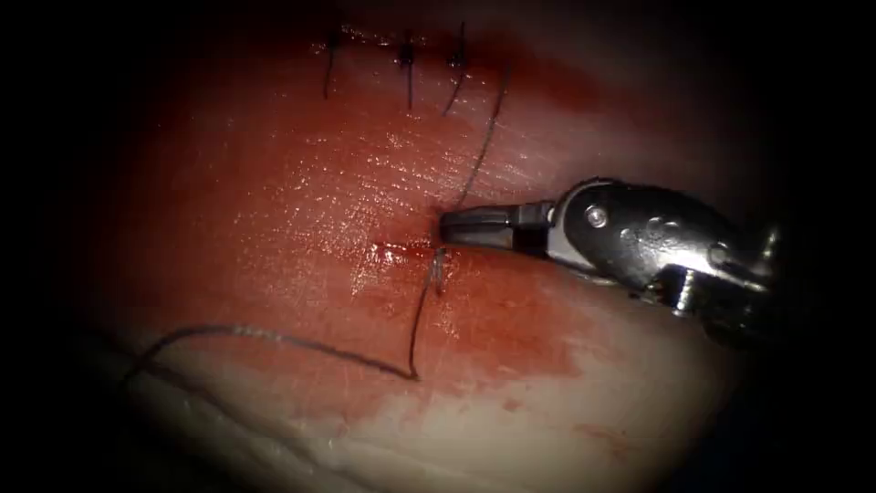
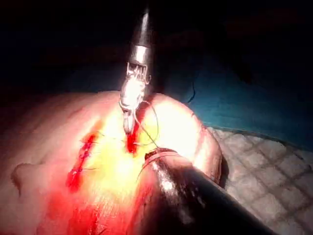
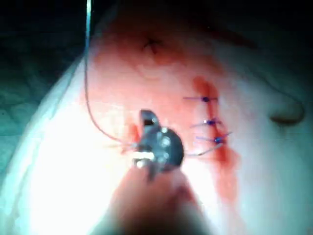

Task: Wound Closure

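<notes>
Dark thread (image 1: 274, 336) lies closest, on the pale near edge of the tissue (image 1: 274, 210). It runs in a long line well off to the left of the right claw (image 1: 452, 226). It makes a sharp corner below the claw and climbs straight up to the claw's tip.

Red fluid (image 1: 511, 319) wets the tissue just under the claw. A short pale grey bit (image 1: 440, 271) sits on the thread right below the tip. I cannot tell if it is the needle or just shiny thread.

The right claw comes in from the right, and its two jaws are pressed together. Its tip touches the tissue. The thread meets the tip, but I cannot tell if the jaws pinch it. Just left of the tip is a small red cut (image 1: 392, 248).

Above the claw, the thread goes up and away toward the far end of the tissue. Three dark stitches (image 1: 406, 55) sit there in a row, well apart from the claw, with short thread ends hanging down.

From the left wrist view, the left tool's dark shaft (image 2: 186, 196) lies over the tissue. It is near the right claw (image 2: 128, 128), which points down at the bright wet spot.
</notes>
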Controlling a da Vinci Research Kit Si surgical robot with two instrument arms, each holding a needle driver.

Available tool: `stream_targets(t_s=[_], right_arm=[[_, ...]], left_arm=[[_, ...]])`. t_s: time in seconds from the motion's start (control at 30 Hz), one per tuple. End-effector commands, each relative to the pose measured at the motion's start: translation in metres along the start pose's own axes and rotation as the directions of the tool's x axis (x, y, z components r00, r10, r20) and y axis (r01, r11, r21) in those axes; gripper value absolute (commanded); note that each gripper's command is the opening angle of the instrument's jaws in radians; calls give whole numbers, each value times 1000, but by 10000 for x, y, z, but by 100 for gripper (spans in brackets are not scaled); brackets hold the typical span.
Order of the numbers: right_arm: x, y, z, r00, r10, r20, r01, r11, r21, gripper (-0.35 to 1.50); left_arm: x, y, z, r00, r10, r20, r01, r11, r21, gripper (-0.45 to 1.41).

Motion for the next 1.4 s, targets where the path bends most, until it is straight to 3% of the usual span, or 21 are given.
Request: stream_targets(t_s=[0.03, 0.23, 0.6, 0.83, 1.07, 1.2, 1.4], right_arm=[[-2, -4, 24, 1000, -6, -3, 6, 1000, -3, -35], [-17, -17, 47, 999, -31, -8, 32, 999, 25, -35], [-2, -35, 36, 998, -17, -68, 20, 999, 45, -35], [6, -35, 16, 994, -7, -111, 11, 999, 34, -35], [11, -29, 12, 981, 48, -186, -49, 999, 3, -35], [13, -21, 7, 973, 101, -208, -123, 988, -94, 7], [3, -16, 4, 962, 162, -220, -208, 957, -203, 41]], left_arm=[[1, -4, 11, 1000, -3, 2, 3, 1000, 0, -45], [12, -34, 38, 1000, 2, 4, -2, 1000, 12, -45], [11, -77, 120, 1000, 8, -14, -8, 1000, 17, -45], [-11, -75, 166, 999, 37, 4, -37, 999, -13, -45], [-6, -62, 213, 999, 40, 1, -40, 998, -41, -45], [0, -56, 233, 999, 42, -2, -42, 998, -52, -45], [7, -53, 246, 999, 48, -5, -48, 997, -58, -45]])
